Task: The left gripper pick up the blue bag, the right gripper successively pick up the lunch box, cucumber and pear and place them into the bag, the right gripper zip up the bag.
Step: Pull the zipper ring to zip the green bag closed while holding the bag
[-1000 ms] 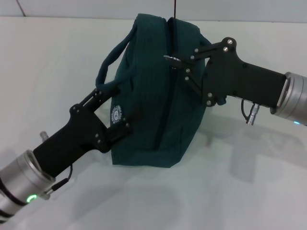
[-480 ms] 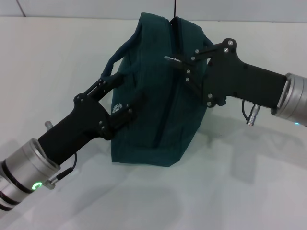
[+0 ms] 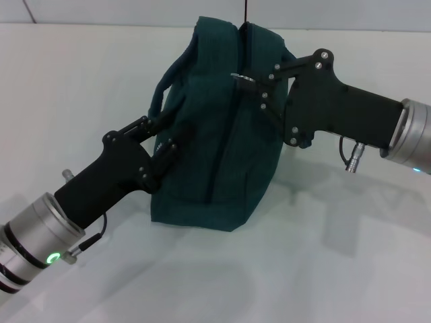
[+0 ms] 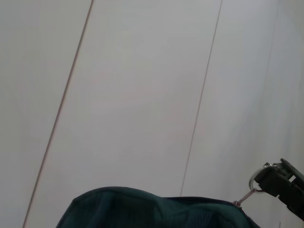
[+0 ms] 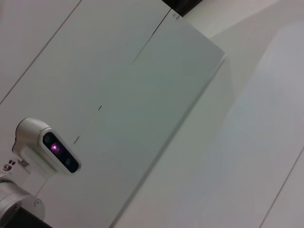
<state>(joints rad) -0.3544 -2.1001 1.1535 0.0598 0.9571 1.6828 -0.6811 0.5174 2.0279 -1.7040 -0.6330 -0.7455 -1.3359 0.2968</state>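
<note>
The white table [image 3: 350, 269] carries the blue bag [image 3: 222, 141], which stands upright at its middle, its base resting on the surface and its sides bulging as if already filled. On the bag's left flank the left gripper [image 3: 156, 145] has its jaws closing on the fabric just below the carry handle [image 3: 168, 77]. At the bag's top right the right gripper [image 3: 250, 86] has its jaws pinched on the metal zipper pull [image 3: 240, 79], which the left wrist view shows drawn taut. I judge the bag soft and floppy: the cloth will buckle under a pull, so the zipper tab is the proper hold, with the left grasp to brace the bag.
</note>
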